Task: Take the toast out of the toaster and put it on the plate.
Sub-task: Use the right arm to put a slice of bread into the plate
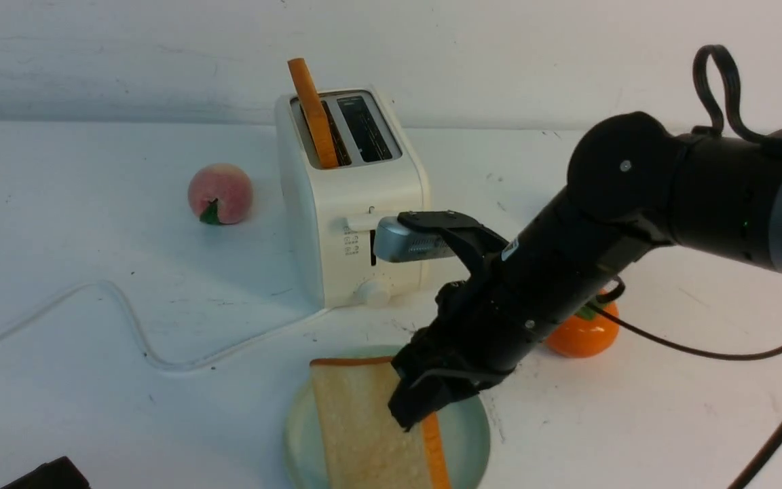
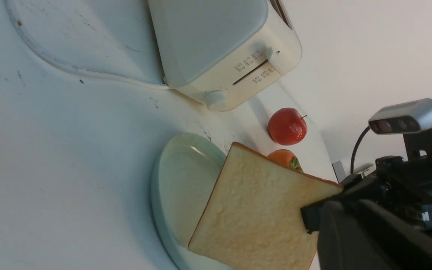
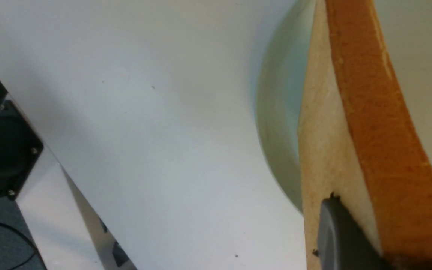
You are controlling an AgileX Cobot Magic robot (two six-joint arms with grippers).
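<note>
At the far left, well in front of the toaster [image 1: 364,190], only a dark corner of what is probably the left arm [image 1: 45,475] shows. Its jaws are out of sight, so whether the left gripper is wide or narrow cannot be told. A white cord [image 1: 126,319] snakes away from the toaster's base, and a peach [image 1: 220,193] sits to the toaster's left. The toaster has 2 slots: 1 slice [image 1: 311,112] stands up out of the left slot, and the right slot looks empty.

Just in front of the toaster lies the plate [image 1: 298,428]. Over it the toast [image 1: 357,428] hangs tilted, its free edge low toward the plate; whether that edge touches cannot be told. The right gripper [image 1: 413,409] is clamped narrow on the toast's crusted right edge, with 1 finger [image 3: 343,232] flat on the pale face. An orange fruit [image 1: 584,336] sits to the toaster's front right, behind the right arm.

The step in hand looks like the set-down of slice 1 of 2. The next move calls for lowering the held edge until the toast lies flat inside the rim. The jaws should then open and lift clear without dragging the toast off. The slice in the toaster would remain to be fetched.
</note>
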